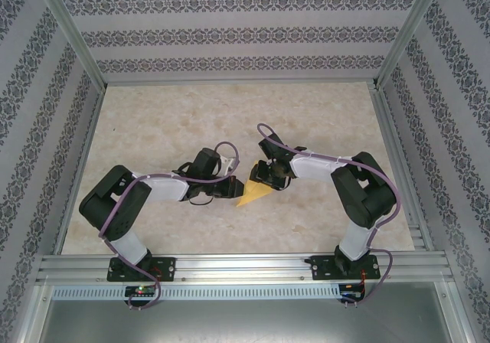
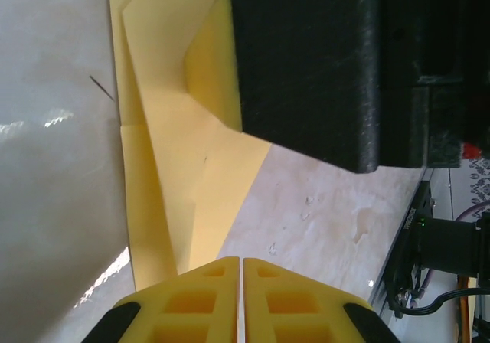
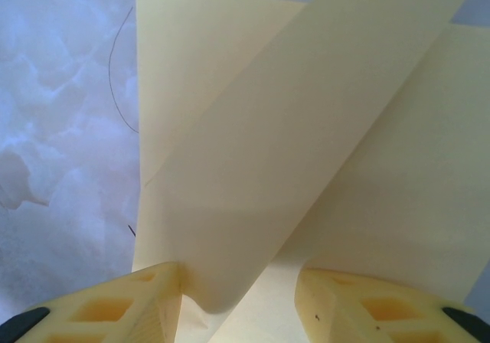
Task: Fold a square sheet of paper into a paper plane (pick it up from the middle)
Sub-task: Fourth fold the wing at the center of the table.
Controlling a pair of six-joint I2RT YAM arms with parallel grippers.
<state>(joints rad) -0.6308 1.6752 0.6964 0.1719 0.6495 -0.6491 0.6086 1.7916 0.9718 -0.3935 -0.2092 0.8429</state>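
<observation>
The yellow sheet of paper [image 1: 253,195] lies on the table between the two arms, folded into a pointed triangular shape. In the left wrist view its layered folds [image 2: 172,159] run along the left side. My left gripper [image 2: 243,262] is shut, its tips at the paper's near edge [image 1: 231,187], and nothing shows between the fingers. My right gripper [image 1: 269,178] stands over the paper's far end. Its fingers are apart, and a raised flap of the paper [image 3: 260,151] stands between them, leaning on the left finger [image 3: 157,297]. Its black body [image 2: 306,67] looms above the paper.
The marble-patterned table [image 1: 230,113] stretches bare behind the grippers. Patterned walls [image 1: 230,29] with metal posts close it in on three sides. An aluminium rail [image 1: 245,267] with the arm bases runs along the near edge.
</observation>
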